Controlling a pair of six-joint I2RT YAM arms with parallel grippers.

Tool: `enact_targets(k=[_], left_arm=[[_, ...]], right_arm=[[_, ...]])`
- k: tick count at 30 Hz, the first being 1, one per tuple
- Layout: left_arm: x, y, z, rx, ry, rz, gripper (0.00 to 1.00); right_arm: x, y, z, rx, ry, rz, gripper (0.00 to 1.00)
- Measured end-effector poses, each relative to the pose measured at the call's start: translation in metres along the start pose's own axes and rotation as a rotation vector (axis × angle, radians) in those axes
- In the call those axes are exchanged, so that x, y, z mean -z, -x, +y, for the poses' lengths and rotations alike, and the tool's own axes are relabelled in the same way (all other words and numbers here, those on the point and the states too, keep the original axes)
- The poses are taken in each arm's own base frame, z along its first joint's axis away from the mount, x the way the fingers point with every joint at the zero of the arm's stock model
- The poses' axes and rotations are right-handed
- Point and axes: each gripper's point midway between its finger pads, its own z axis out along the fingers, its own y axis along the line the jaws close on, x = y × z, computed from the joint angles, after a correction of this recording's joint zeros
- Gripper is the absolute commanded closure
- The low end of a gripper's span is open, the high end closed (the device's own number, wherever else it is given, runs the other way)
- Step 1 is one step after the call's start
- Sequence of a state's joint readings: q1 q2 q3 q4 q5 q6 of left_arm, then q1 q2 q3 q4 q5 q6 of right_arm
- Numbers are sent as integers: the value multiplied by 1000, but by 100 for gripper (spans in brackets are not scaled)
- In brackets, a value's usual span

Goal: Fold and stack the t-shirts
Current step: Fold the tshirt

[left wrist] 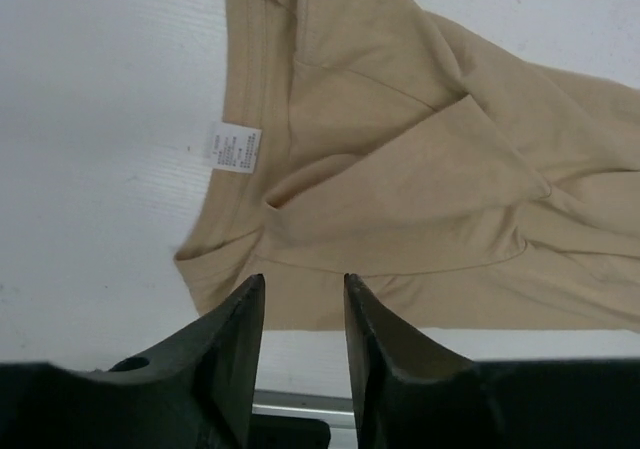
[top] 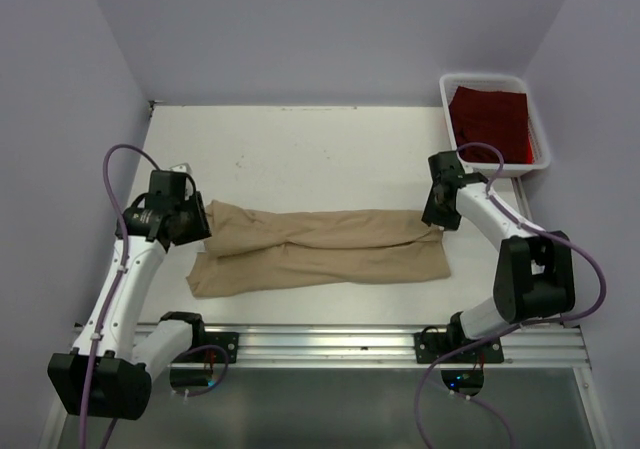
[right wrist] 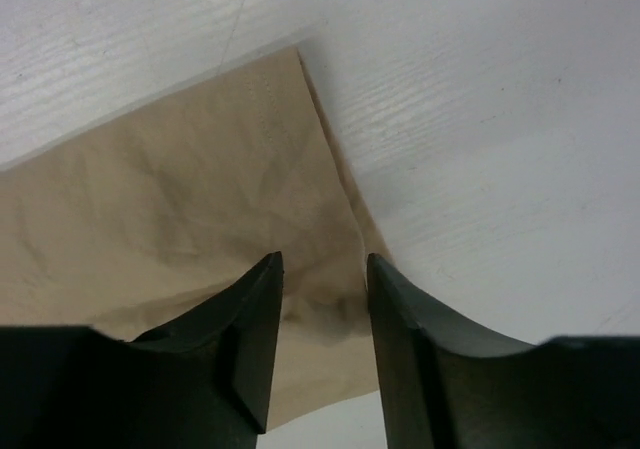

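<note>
Label (left wrist: 234, 147) at tan t-shirt (left wrist: 420, 179) neck: white, print unreadable.

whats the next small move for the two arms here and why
Probably closing both grippers again on the ends of the tan t-shirt. It lies flat as a long folded strip. The left fingers at the collar end and the right fingers at the hem corner stand apart, pinching nothing. Gripping first should let them move the cloth for the crosswise fold.

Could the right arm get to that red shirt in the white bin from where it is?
Probably yes: the red shirt lies in the open-topped white bin just beyond the right hand, and nothing stands between them.
</note>
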State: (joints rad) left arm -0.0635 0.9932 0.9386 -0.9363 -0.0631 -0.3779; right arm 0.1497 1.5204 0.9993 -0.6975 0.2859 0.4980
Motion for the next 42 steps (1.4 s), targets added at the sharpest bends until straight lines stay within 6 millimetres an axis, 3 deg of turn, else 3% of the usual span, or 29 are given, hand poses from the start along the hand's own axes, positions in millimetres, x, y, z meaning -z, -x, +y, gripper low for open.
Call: enact_targets(k=[1, 2, 6, 10, 13, 14, 15, 16, 18, 19, 21, 22, 23, 27, 30, 35, 39, 42], left_arm=[[1, -3, -1, 7, -4, 10, 51], [3, -6, -1, 12, -7, 21, 1], [20, -12, -7, 43, -55, 22, 0], [50, 4, -19, 79, -144, -109, 0], [57, 16, -27, 95, -196, -182, 0], [52, 20, -31, 101, -213, -199, 0], [45, 21, -33, 103, -220, -194, 2], [34, 22, -36, 107, -226, -179, 16], [8, 19, -42, 119, -232, -126, 34], [-7, 17, -45, 124, -233, -90, 56], [-32, 8, -49, 136, -234, -25, 75], [-40, 4, -49, 141, -234, -2, 89], [-47, 0, -51, 152, -237, 20, 94], [-55, -5, -55, 159, -264, 32, 96], [-61, -12, -56, 166, -280, 33, 96], [-83, -50, -51, 197, -277, 121, 100], [-104, -84, -46, 233, -252, 227, 100], [-113, -91, -47, 253, -250, 255, 100]], right_arm=[[2, 0, 0, 3, 2, -2, 52], [4, 0, 0, 3, 4, -6, 51], [14, 3, -2, 1, 10, -28, 50], [23, 15, 1, -8, 21, -57, 53], [22, 28, 9, -8, 34, -71, 68], [20, 31, 13, -5, 41, -71, 88], [16, 33, 17, 3, 51, -64, 96], [11, 34, 22, 6, 62, -54, 100], [0, 34, 32, 11, 80, -25, 100], [-5, 32, 37, 13, 93, -7, 100], [-12, 27, 44, 19, 116, 25, 100], [-14, 25, 46, 21, 124, 36, 100], [-15, 23, 49, 22, 136, 47, 100], [-14, 19, 58, 24, 185, 53, 100], [-19, 3, 57, 27, 201, 85, 100], [-32, -31, 53, 29, 201, 165, 100], [-33, -30, 56, 28, 211, 158, 100], [-33, -30, 58, 34, 213, 153, 100]])
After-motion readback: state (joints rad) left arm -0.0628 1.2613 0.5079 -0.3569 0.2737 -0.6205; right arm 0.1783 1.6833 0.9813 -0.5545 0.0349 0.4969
